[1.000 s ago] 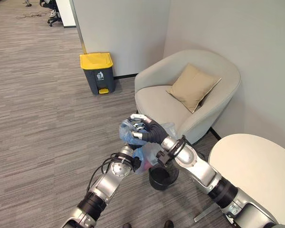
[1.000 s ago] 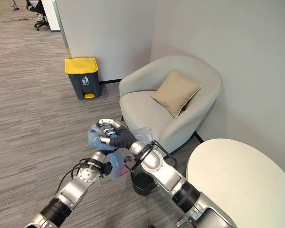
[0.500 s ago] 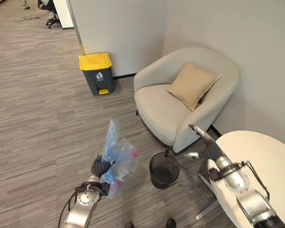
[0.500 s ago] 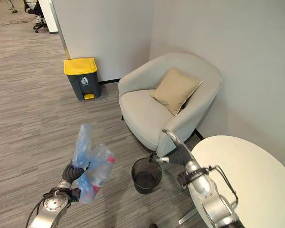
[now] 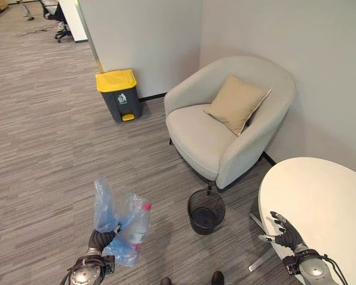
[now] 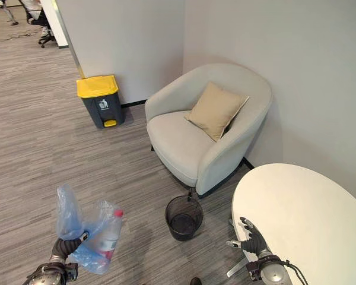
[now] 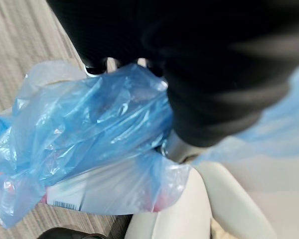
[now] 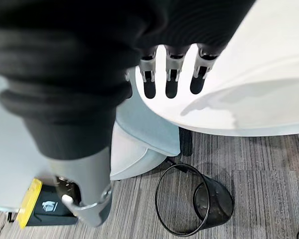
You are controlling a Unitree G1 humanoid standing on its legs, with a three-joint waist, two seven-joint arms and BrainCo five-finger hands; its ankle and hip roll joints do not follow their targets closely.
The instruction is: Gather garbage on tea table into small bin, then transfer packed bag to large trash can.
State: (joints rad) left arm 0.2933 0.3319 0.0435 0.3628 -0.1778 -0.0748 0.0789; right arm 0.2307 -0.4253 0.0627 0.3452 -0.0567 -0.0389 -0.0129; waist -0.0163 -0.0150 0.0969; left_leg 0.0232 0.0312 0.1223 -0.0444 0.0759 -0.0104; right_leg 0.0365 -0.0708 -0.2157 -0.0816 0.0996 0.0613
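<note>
Carpeted floor (image 5: 41,148) is lying under left robot hand (image 5: 98,240) clutching blue bag (image 5: 121,222), now lower, while right robot hand (image 5: 285,233) is spreading, pulled back over table (image 5: 320,202).

thin glossy blue plastic bag (image 5: 121,228), black wire-mesh bin (image 5: 206,211)

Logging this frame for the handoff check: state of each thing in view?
Bag: packed, off the floor, held by left hand.
Left hand: shut on bag.
Right hand: open, holds nothing, at the table edge.
Small bin: upright on floor, no liner.
Large can: lid closed.
</note>
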